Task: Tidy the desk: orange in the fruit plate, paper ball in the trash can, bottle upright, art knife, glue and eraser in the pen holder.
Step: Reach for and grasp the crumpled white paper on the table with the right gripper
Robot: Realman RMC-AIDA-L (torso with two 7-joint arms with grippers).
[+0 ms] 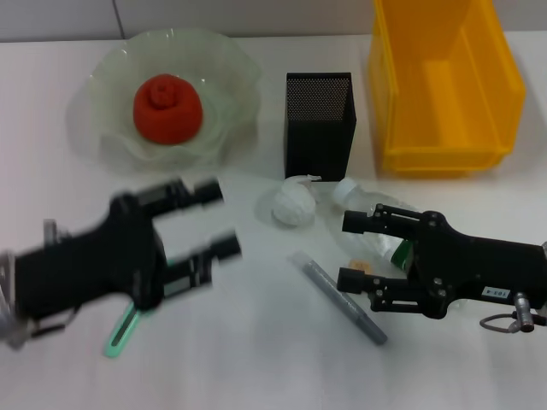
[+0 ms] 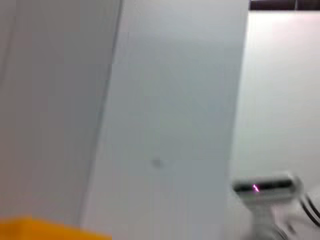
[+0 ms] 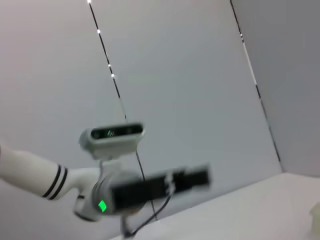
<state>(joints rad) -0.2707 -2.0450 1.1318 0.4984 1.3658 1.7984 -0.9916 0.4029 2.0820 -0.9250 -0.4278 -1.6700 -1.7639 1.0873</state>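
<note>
Currently the orange [image 1: 167, 108] sits in the middle of the pale green fruit plate [image 1: 227, 64], at the far left of the white desk [image 1: 256, 342]. The black mesh pen holder [image 1: 319, 124] stands upright right of the plate, and a yellow bin [image 1: 444, 85] stands right of that.

Paper ball [image 1: 293, 204] lies on the desk just in front of the pen holder. Clear bottle [image 1: 376, 224] lies on its side beside the ball, white cap [image 1: 348, 190] toward the pen holder; its body is partly hidden behind the right gripper. Grey art knife [image 1: 338, 297] lies diagonally on the desk, its near end just beside the lower right finger. A green flat item [image 1: 122, 330] pokes out from under the left gripper; cannot identify it.

Left gripper [image 1: 224, 220] hovers over the near-left desk, jaws apart, nothing between them. Right gripper [image 1: 349, 250] is at the near right, jaws spread in the air above the bottle, not closed on it.

A small white label [image 1: 496, 292] on the right arm carries print too small to read. No other writing legible.

Left wrist view: blank wall, a yellow edge [image 2: 45, 229]. Right wrist view: wall and the left arm's camera [image 3: 112, 137].
</note>
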